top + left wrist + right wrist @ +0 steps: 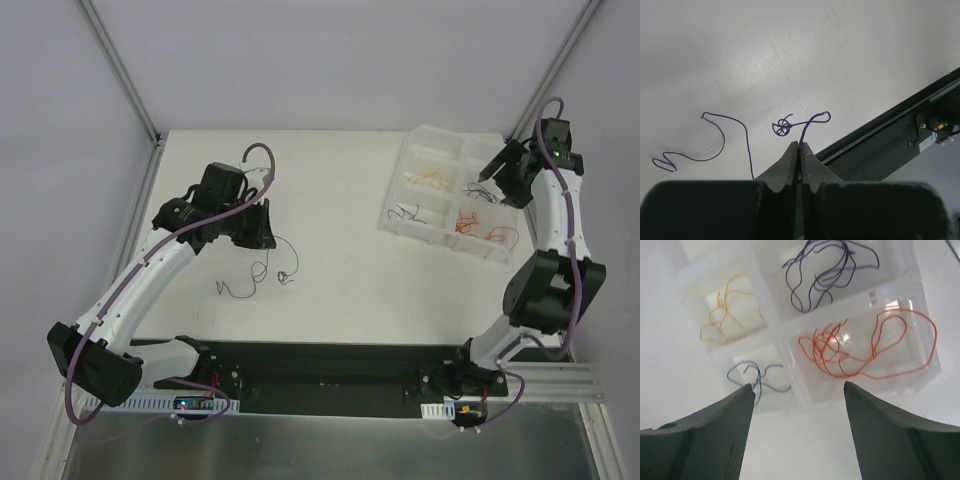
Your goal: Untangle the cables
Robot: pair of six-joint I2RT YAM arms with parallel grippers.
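The left wrist view alone shows the left fingers [790, 161] clenched on a purple cable [812, 120], the right wrist view the right fingers [735, 407] spread, released, above the tray [774, 332].

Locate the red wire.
In the top view, the red wire sits in the near-right corner compartment of the white tray. In the right wrist view it lies just beyond the open right gripper, beside the purple wire compartment.

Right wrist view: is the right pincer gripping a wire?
No: the right pincer is open with nothing between its jaws, and only the compartmented tray shows beyond.
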